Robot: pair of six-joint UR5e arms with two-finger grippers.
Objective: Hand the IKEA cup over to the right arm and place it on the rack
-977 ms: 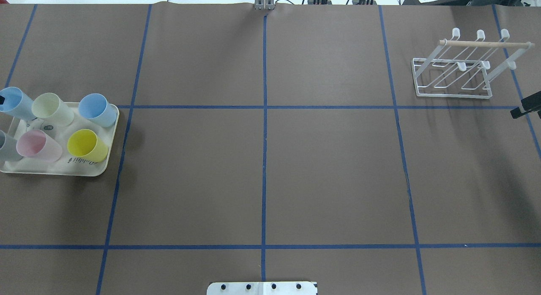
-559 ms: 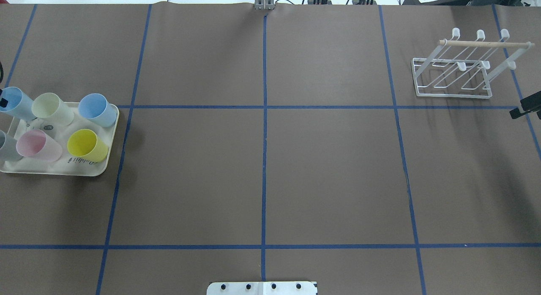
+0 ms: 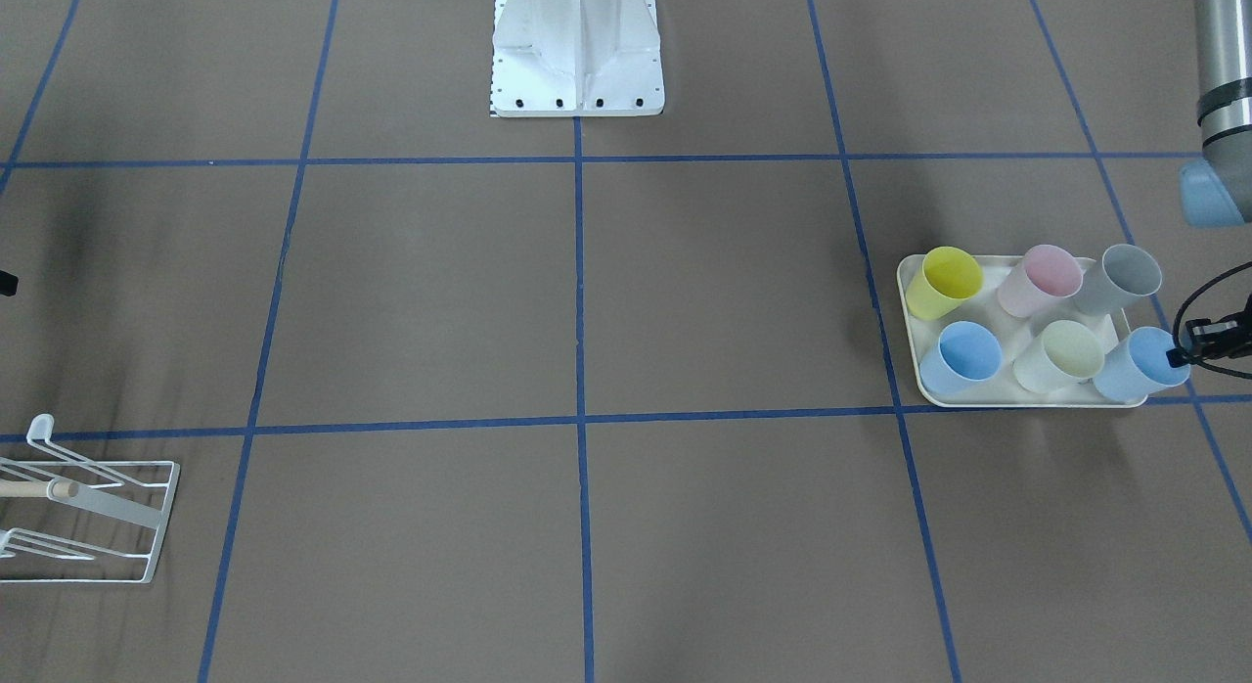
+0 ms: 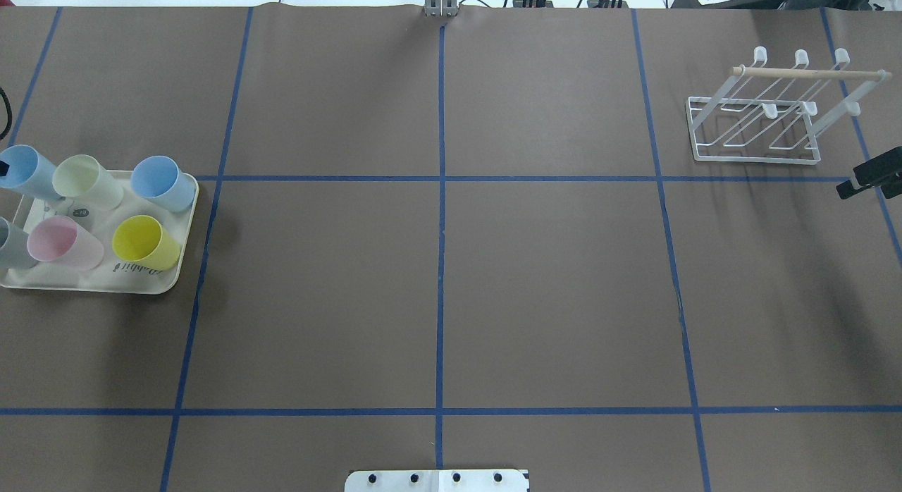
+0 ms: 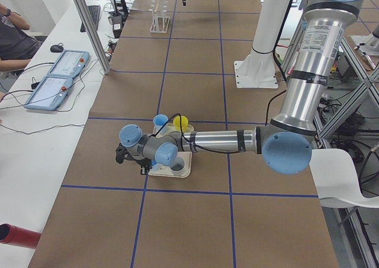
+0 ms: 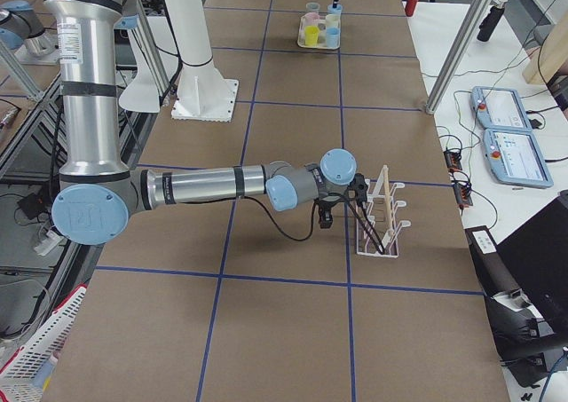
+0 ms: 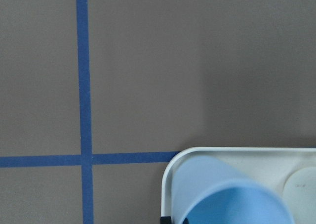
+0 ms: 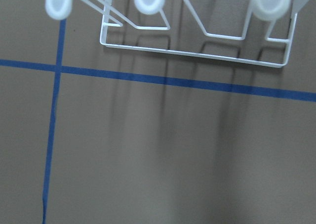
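Blue cup (image 3: 1135, 370), just beside the left end effector (image 3: 1179, 353): judged light, stiff and slippery, best pinched across the rim wall. Whether the end effector has closed on the rim cannot be told.

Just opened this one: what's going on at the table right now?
The left gripper is at the rim of a light-blue plastic cup that sits at a corner of the cream tray; whether it has closed on the cup is unclear. The right gripper hovers beside the white wire rack, which holds no cup. The hand-over has not yet happened.
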